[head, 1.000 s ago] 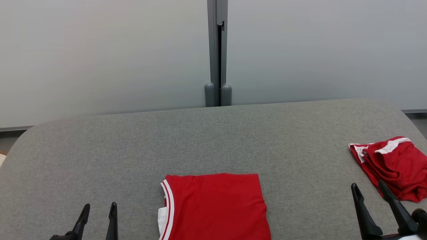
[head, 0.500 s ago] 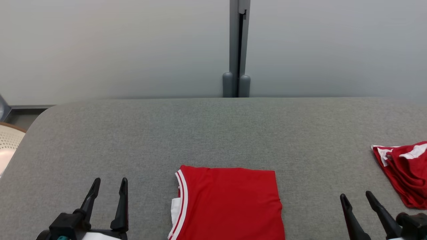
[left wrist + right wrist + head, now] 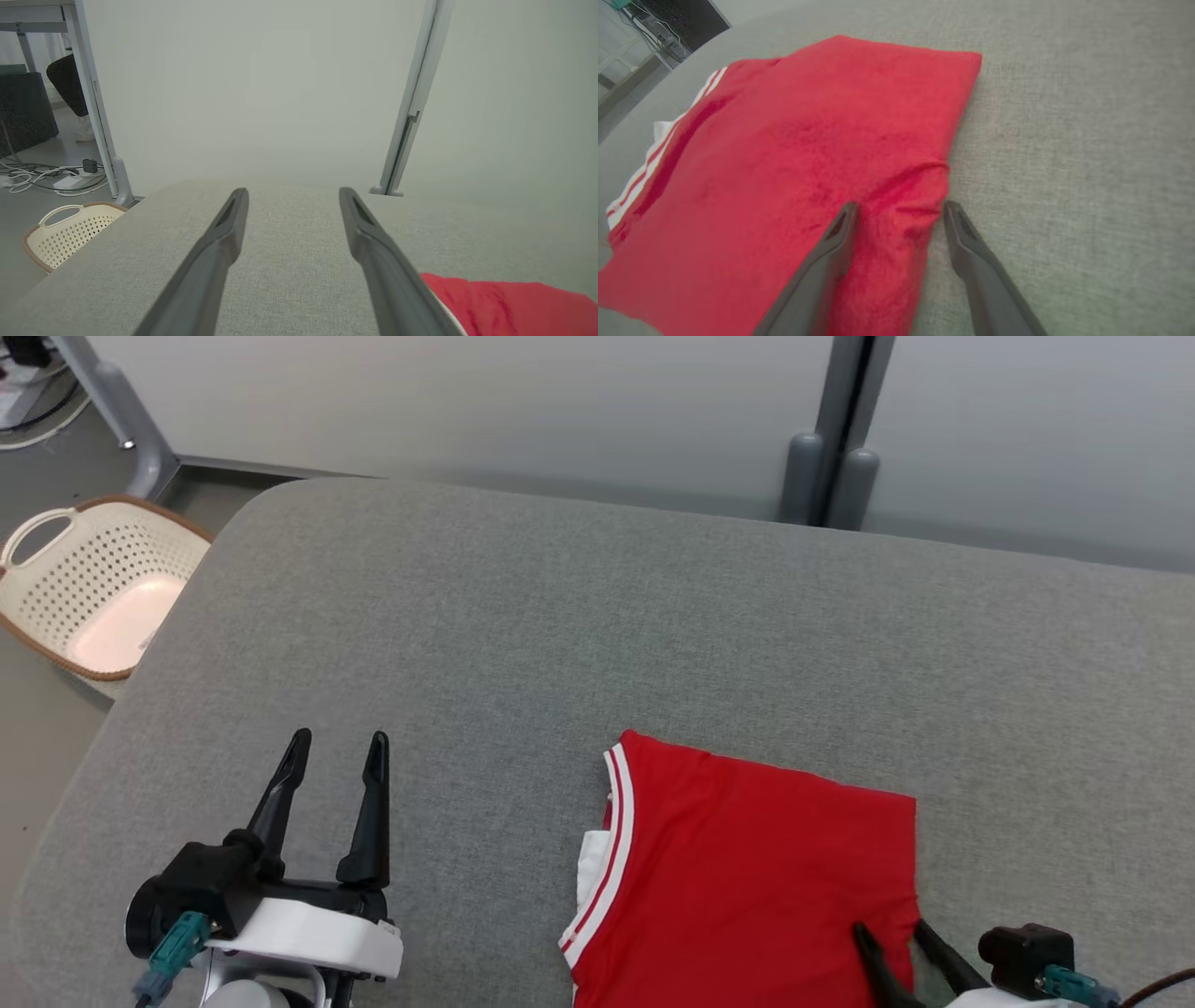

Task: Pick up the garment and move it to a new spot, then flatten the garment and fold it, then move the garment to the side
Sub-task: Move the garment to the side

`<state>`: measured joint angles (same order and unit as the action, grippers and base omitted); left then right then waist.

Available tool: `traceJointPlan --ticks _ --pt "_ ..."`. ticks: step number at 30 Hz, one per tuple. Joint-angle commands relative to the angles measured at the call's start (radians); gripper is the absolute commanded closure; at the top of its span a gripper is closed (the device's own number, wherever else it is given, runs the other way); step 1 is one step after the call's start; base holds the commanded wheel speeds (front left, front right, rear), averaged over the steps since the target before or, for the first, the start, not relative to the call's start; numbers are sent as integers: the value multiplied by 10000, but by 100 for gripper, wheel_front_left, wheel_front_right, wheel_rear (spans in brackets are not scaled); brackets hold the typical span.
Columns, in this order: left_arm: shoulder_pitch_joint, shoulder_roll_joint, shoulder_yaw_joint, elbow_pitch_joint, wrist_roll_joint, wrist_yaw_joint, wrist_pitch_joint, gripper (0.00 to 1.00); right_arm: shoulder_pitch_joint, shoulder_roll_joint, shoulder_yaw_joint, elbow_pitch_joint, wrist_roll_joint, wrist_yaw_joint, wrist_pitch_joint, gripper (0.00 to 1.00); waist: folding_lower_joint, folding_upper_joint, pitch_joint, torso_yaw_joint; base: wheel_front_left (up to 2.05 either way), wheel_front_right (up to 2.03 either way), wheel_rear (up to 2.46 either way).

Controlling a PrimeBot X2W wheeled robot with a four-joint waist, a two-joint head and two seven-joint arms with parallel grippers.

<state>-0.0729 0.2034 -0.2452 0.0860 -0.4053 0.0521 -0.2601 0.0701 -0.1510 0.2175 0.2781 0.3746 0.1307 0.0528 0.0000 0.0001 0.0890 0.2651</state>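
The garment [image 3: 747, 868] is a red top with white-striped trim, folded into a flat rectangle on the grey padded table [image 3: 523, 616]. In the right wrist view the garment [image 3: 794, 154] spreads up and to the left. My right gripper [image 3: 887, 933] is open at the garment's right edge; in its own view the right gripper [image 3: 899, 210] straddles that edge, one finger over the red cloth and the other over bare table. My left gripper [image 3: 336, 747] stands open over bare table well left of the garment. The left wrist view puts the left gripper [image 3: 292, 196] beside the garment's corner [image 3: 504, 303].
A cream perforated laundry basket [image 3: 84, 588] sits on the floor off the table's left end; the basket [image 3: 65, 233] is also in the left wrist view. Pale partition panels with a grey post [image 3: 831, 439] stand behind the table. Cables [image 3: 42, 177] lie on the floor.
The head camera has turned left and tipped down, bringing the basket into view and losing the crumpled red cloth at the right. My right gripper now reaches the garment's right edge.
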Motion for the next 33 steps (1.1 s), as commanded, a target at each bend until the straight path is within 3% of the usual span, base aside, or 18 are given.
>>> traceJointPlan --ticks 1,2,11,18,19,22,29,33 --pt "-222 -52 79 78 90 -108 -50 0 -197 22 90 301 166 -1 -70 58 0 -1 283 336 0 0 0" --pt "-250 -87 120 66 118 -126 -54 0 -232 36 142 452 216 -1 -99 100 0 -1 274 349 0 0 0" --pt "-256 -290 493 8 390 -406 -39 0 -545 -327 216 215 -79 -7 -440 100 0 -1 345 -416 0 0 0" --pt "-313 -368 604 46 656 -678 -34 0 -793 -893 340 55 -119 -10 -456 100 0 -1 442 -2265 0 0 0" --pt "-313 -368 604 46 656 -678 -34 0 -793 -893 340 55 -119 -10 -456 100 0 -1 442 -2265 0 0 0" --pt "-464 -384 486 -12 747 -842 -33 0 -1086 -1375 471 76 -46 -10 -473 100 0 -1 590 -3432 0 0 0" --pt "-823 -212 412 -168 827 -942 27 0 -2197 -1849 704 94 81 -10 -697 100 0 -1 1083 -4756 0 0 0" --pt "-1229 -92 360 -367 820 -1030 169 0 -3465 -2125 699 334 151 -10 -951 100 0 -1 1679 -5169 0 0 0"
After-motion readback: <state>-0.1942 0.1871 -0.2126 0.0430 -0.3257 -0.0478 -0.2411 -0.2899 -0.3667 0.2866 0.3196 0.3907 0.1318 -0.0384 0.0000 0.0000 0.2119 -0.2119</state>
